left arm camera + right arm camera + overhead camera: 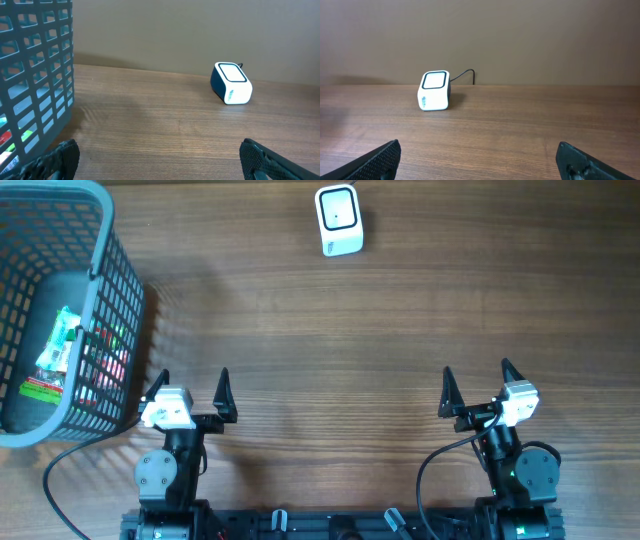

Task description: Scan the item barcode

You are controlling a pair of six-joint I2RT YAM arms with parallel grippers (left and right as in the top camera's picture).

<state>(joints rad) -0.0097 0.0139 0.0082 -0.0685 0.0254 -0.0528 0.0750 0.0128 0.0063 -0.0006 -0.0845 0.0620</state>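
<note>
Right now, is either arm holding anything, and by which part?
Nothing is held. Both arms' jaws stand open and empty; the items lie in the basket.

Smooth wood-grain table (330, 330), satin with a soft sheen. Grey moulded plastic lattice for the basket (110, 290), matt. Glossy film on the packet (58, 342) inside. Smooth white plastic scanner (339, 220), slightly glossy, dark-sided. Matt black, finely rough fingers (380, 159) on the right gripper (477, 370).

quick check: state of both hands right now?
Left hand: open, holding nothing.
Right hand: open, holding nothing.
</note>
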